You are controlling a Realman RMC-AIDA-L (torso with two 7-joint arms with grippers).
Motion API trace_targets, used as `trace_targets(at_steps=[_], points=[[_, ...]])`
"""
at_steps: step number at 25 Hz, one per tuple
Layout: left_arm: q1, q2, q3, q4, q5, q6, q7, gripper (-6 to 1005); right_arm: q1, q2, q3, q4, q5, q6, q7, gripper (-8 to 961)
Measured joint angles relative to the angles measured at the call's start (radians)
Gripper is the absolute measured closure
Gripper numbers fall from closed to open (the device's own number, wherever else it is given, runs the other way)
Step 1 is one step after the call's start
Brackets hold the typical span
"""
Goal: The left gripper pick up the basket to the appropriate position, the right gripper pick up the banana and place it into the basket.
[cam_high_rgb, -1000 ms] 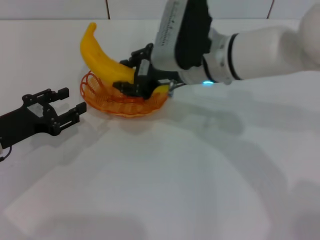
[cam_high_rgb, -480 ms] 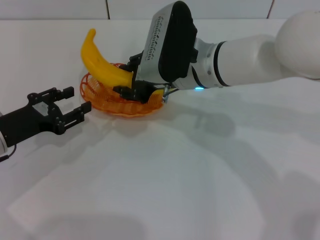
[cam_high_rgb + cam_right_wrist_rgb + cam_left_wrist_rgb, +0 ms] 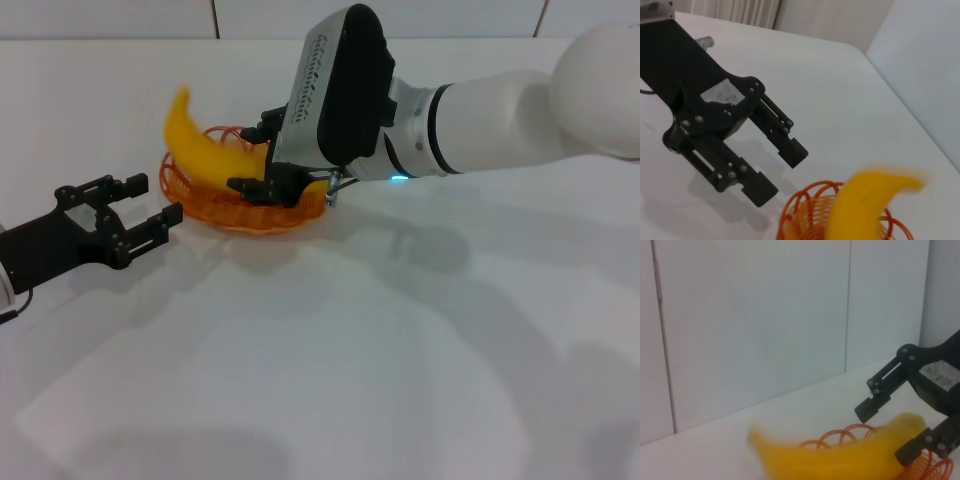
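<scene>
The yellow banana [image 3: 205,150] is blurred and tilts down onto the orange wire basket [image 3: 215,213], which rests on the white table. My right gripper [image 3: 255,157] hovers over the basket with its jaws spread around the banana's near end. In the left wrist view one finger [image 3: 872,407] stands clear of the banana [image 3: 840,460]. My left gripper [image 3: 157,198] is open and empty, just left of the basket rim. It also shows in the right wrist view [image 3: 781,172], beside the basket [image 3: 805,210] and the banana [image 3: 865,205].
The white table [image 3: 330,350] spreads in front of the basket. A white tiled wall [image 3: 130,18] runs along the back edge. My right arm's white forearm [image 3: 500,110] reaches across above the table on the right.
The banana has dropped and tilted lower towards the basket and is blurred with motion. My right gripper has loosened from it. My left gripper has stayed in place over the last half second.
</scene>
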Motion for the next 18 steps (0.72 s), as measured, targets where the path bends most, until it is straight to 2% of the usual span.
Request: trace_targets(at_steps=[5, 8, 11, 14, 18], points=[[0.004, 0.000, 0.000, 0.000, 0.000, 0.000, 0.000, 384, -0.005, 0.000, 0.007, -0.003, 0.002, 0.007, 0.001, 298], [0.009, 0.000, 0.000, 0.000, 0.000, 0.000, 0.000, 384, -0.040, -0.003, 0.013, -0.052, 0.004, 0.003, 0.002, 289], [0.014, 0.000, 0.000, 0.000, -0.001, 0.000, 0.000, 384, -0.127, -0.010, 0.051, -0.166, 0.004, -0.057, -0.006, 232], [0.019, 0.000, 0.000, 0.000, -0.005, 0.000, 0.004, 384, -0.225, -0.011, 0.145, -0.283, 0.015, -0.189, -0.058, 150], [0.021, 0.000, -0.002, 0.000, -0.008, 0.000, 0.010, 384, -0.315, -0.010, 0.277, -0.348, 0.106, -0.377, -0.169, 152]])
